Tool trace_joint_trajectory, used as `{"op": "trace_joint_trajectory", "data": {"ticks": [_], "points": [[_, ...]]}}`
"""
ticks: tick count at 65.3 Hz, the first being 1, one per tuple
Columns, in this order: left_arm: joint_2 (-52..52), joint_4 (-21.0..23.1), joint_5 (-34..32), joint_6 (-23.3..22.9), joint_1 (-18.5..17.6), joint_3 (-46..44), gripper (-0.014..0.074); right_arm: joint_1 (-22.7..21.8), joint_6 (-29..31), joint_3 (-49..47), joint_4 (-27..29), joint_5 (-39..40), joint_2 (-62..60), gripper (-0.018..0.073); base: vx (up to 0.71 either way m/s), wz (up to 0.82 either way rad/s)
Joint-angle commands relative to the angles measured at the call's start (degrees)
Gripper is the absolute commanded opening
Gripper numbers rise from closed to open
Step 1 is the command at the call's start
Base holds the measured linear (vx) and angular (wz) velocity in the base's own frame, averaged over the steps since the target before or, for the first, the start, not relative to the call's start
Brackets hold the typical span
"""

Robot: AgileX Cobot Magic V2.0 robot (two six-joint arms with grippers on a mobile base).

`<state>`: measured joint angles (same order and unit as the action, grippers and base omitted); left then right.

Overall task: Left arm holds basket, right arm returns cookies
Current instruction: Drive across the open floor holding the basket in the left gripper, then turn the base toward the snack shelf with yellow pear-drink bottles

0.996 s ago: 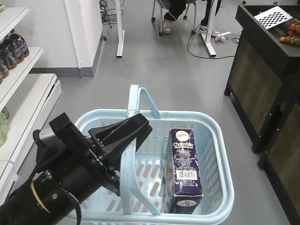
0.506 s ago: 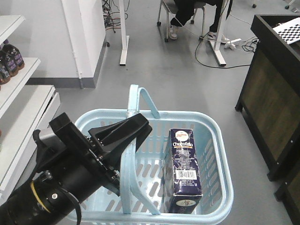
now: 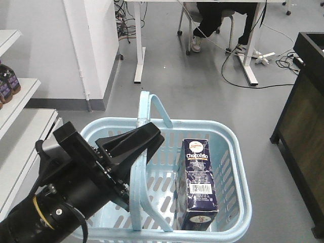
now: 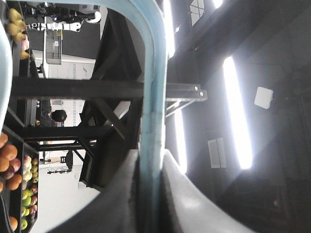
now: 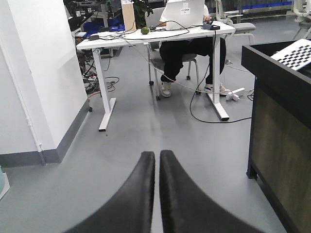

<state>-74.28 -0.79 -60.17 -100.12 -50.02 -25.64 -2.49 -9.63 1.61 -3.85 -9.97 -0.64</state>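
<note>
Blue basket [image 3: 242, 188] held up by its handle [image 3: 135, 198], pinched in left gripper [image 3: 147, 139], so cookies [image 3: 199, 178] stand right of those fingers; right gripper [image 5: 157, 166] fingers pressed together, empty.

The basket [image 3: 238, 152] is light blue, its walls patterned with rows of slots. The cookies [image 3: 200, 172] carton is dark navy with white lettering and a white barcode patch. The left arm [image 3: 71, 187] is black with a yellow ring, and the left end effector [image 3: 149, 139] and right end effector [image 5: 157, 160] are black. The floor [image 3: 202, 86] is plain grey. A checkerboard sheet [image 5: 295, 52] is black and white.
</note>
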Motion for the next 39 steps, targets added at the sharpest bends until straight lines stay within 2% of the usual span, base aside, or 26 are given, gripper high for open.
{"op": "trace_joint_trajectory", "data": {"ticks": [1,39], "points": [[1.6,0.4,-7.7,0.0,-0.3,-1.9,0.0,-0.4,0.3,1.0,-0.6,4.0,-0.7,-0.0003,0.39,0.04],[1.6,0.4,-7.7,0.0,-0.3,-1.9,0.0,-0.4,0.3,1.0,-0.6,4.0,-0.7,-0.0003,0.36,0.05]]}}
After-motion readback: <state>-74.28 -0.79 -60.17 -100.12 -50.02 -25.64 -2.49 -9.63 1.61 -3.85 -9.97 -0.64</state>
